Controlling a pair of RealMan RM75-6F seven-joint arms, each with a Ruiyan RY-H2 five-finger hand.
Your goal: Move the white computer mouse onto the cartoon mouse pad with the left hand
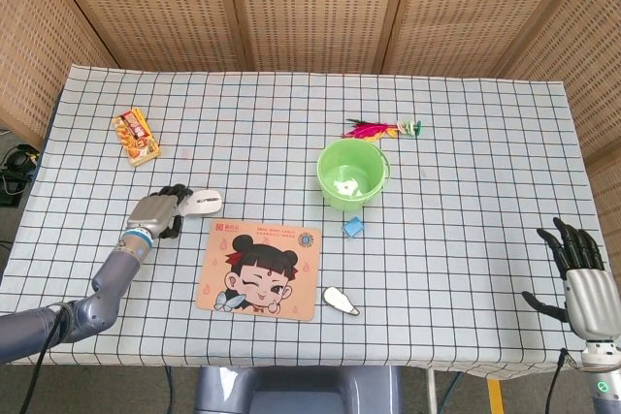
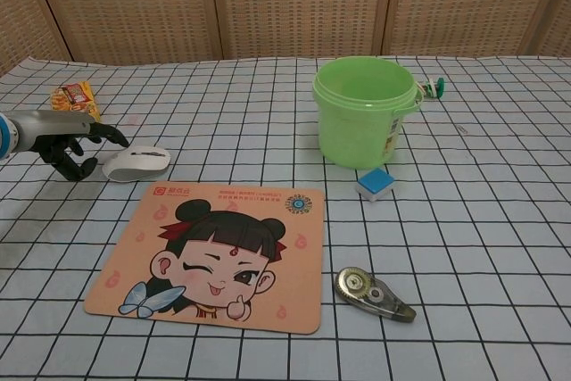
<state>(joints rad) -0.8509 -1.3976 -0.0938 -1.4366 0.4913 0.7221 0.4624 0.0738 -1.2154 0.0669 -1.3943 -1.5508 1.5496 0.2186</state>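
Observation:
The white computer mouse [image 1: 202,202] [image 2: 138,163] lies on the checked cloth just above the top left corner of the cartoon mouse pad [image 1: 260,270] [image 2: 214,254]. My left hand [image 1: 161,211] [image 2: 70,143] is at the mouse's left end, fingers spread and reaching over its edge; nothing is gripped. Whether the fingertips touch the mouse is unclear. My right hand [image 1: 579,273] hovers open at the table's near right corner, seen only in the head view.
A green bucket [image 1: 353,173] [image 2: 364,110] stands right of the pad, with a small blue block [image 1: 353,227] [image 2: 374,182] in front. A correction-tape dispenser [image 1: 340,301] [image 2: 372,294] lies by the pad's lower right corner. A snack packet [image 1: 135,136] [image 2: 75,100] lies far left.

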